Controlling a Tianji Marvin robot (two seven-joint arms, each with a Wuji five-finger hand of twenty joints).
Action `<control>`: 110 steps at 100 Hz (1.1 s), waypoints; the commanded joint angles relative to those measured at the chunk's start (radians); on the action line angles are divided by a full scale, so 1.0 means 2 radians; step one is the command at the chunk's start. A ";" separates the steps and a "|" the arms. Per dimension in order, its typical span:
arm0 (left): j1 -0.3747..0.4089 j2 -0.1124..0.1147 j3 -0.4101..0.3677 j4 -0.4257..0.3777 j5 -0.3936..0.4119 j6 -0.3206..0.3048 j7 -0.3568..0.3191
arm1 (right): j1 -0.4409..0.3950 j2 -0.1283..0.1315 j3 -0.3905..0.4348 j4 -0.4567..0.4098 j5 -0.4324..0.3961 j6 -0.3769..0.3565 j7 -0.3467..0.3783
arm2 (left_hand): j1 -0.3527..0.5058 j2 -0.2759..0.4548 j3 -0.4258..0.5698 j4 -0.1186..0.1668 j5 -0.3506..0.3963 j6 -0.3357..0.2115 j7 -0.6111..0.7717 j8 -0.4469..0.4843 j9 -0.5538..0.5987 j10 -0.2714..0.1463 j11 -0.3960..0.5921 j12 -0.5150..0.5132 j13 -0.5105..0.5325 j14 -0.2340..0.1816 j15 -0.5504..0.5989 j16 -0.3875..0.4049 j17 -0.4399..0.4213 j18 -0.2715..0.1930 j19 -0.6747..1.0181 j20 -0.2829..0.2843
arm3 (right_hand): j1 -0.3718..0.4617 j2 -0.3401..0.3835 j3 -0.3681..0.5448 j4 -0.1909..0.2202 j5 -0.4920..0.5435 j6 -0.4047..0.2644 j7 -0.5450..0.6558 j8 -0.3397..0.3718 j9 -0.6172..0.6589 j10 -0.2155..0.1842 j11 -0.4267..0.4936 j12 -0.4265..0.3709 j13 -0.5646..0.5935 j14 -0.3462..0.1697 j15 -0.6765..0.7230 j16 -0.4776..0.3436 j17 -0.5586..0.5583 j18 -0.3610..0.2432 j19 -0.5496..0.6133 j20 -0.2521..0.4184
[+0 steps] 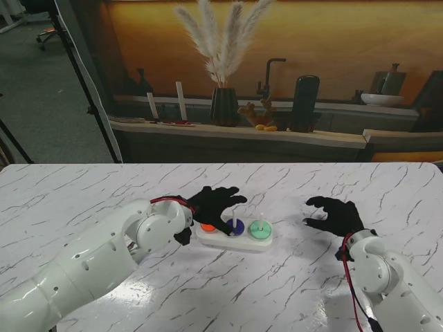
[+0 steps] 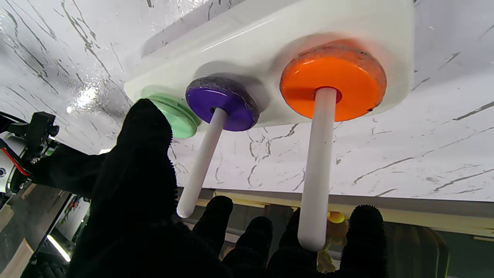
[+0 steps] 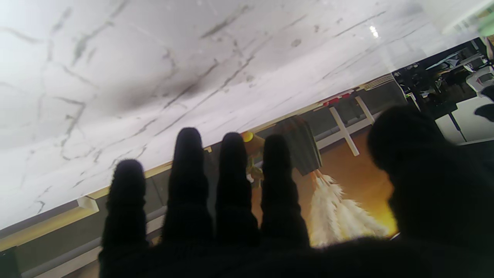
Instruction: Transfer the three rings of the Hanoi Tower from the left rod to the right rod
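Here, left robot hand (image 1: 216, 205) spread over base (image 1: 234, 242); right side open.

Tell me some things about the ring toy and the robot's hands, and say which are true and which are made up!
1. Each of the three rods has one ring on it. True: the orange ring, the purple ring and the green ring each sit on their own rod.
2. The green ring is on the left rod. False: it is on the right rod; the orange one is on the left.
3. The left hand is over the toy's white base. True.
4. The right hand is holding a ring. False: it is open, away from the toy to the right.
5. The purple ring is on the middle rod. True.
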 commanded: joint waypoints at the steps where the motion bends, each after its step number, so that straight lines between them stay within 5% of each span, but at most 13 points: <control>1: -0.004 -0.005 0.004 0.003 -0.002 -0.011 -0.011 | -0.004 -0.003 -0.002 -0.002 0.001 0.001 0.000 | -0.008 -0.012 -0.004 -0.002 0.009 0.007 0.003 0.009 0.005 -0.004 0.003 0.008 0.004 -0.002 -0.001 -0.003 -0.003 0.017 -0.007 0.008 | -0.001 -0.004 0.007 0.018 0.011 0.003 0.002 0.008 0.009 0.001 0.008 0.003 0.005 -0.011 0.008 0.004 -0.007 0.050 0.012 0.004; 44: -0.023 -0.005 0.034 0.023 -0.014 -0.003 -0.024 | -0.006 -0.003 -0.001 -0.003 0.000 0.004 0.000 | -0.010 -0.013 0.000 -0.002 -0.006 0.017 -0.003 0.015 -0.006 -0.001 0.001 0.008 -0.001 -0.003 -0.003 -0.004 -0.005 0.015 -0.010 0.006 | 0.004 -0.009 0.014 0.017 0.011 0.004 0.004 0.008 0.009 0.000 0.010 0.003 0.005 -0.012 0.009 0.004 -0.006 0.050 0.013 0.004; 110: -0.037 -0.011 0.070 0.050 0.010 -0.005 0.003 | -0.005 -0.003 0.000 -0.001 0.000 0.004 -0.003 | 0.001 -0.031 0.025 0.002 -0.013 0.021 -0.003 0.026 -0.011 0.001 0.002 0.013 0.007 -0.002 0.006 0.004 0.001 0.014 0.012 0.013 | 0.004 -0.008 0.018 0.017 0.011 0.004 0.005 0.008 0.008 0.000 0.011 0.002 0.004 -0.012 0.009 0.004 -0.006 0.050 0.014 0.003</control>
